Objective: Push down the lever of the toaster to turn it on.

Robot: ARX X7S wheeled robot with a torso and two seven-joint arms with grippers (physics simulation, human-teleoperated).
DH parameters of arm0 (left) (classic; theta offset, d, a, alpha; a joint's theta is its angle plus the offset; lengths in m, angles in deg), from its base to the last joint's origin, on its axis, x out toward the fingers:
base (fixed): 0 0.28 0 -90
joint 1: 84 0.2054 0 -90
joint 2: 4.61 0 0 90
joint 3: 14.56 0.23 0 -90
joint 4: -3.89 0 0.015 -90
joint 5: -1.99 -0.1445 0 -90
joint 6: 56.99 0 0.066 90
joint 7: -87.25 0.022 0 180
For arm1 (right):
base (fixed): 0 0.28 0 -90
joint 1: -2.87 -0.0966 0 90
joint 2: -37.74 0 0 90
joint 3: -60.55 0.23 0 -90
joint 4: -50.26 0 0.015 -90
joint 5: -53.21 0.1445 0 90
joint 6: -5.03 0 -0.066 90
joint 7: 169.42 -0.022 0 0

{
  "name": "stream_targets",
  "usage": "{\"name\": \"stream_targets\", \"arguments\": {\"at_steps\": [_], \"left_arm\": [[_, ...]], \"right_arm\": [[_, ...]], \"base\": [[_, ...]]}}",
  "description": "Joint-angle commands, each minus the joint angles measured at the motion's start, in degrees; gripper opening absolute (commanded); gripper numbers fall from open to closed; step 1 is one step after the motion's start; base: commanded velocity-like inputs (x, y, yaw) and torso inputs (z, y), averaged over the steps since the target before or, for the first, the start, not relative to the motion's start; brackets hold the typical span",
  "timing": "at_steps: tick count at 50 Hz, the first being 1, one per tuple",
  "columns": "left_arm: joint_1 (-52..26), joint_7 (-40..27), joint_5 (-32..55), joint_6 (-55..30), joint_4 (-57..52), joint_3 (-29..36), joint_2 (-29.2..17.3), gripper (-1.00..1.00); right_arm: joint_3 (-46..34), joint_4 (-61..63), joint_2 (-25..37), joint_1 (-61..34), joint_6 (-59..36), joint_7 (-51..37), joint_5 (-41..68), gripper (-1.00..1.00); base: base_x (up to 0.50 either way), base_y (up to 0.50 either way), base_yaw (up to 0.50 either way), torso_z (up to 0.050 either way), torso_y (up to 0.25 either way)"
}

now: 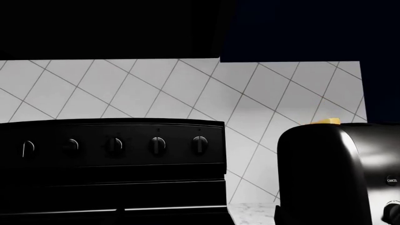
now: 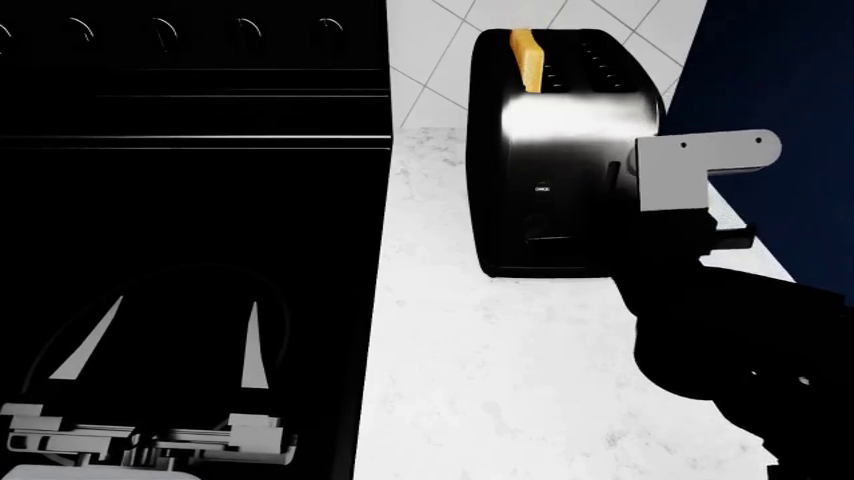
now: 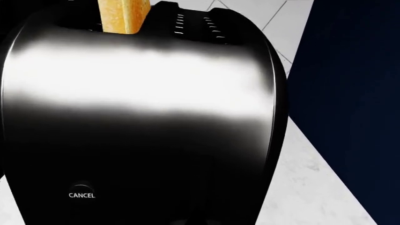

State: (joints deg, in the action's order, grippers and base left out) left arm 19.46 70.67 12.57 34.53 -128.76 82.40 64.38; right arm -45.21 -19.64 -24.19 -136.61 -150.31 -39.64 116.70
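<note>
The glossy black toaster [image 2: 561,150] stands on the white counter, and a slice of bread [image 2: 529,58] sticks out of its left slot. Its shiny face with a small white label [image 3: 82,195] fills the right wrist view. My right gripper [image 2: 630,205] is close against the right part of that face, dark against it, so I cannot tell how its jaws stand. A thin vertical slot [image 2: 615,175] shows beside it, but I cannot make out the lever. My left gripper [image 2: 147,435] hangs low over the stove, its fingers apart and empty. The toaster [image 1: 337,173] also shows in the left wrist view.
A black stove [image 2: 187,200] with a row of knobs [image 1: 156,145] lies left of the counter [image 2: 507,380]. A tiled wall [image 1: 187,89] runs behind. A dark blue cabinet side [image 2: 787,90] stands right of the toaster. A round dial [image 1: 394,211] sits low on the toaster.
</note>
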Motion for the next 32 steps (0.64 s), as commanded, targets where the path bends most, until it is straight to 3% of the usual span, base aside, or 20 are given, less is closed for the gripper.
{"name": "stream_targets", "arguments": {"at_steps": [1,32], "left_arm": [[0.04,-0.25,0.01,0.09,-0.01,0.17,-0.18,1.00],[0.15,-0.82,0.21,0.28,-0.13,0.49,-0.78,1.00]], "right_arm": [[-1.94,-1.88,0.71,5.45,3.80,2.87,-2.19,-1.00],[-3.15,-3.83,1.20,10.71,8.97,6.10,-5.09,-1.00]], "base": [[0.00,0.00,0.00,0.000,0.000],[0.00,0.00,0.00,0.000,0.000]]}}
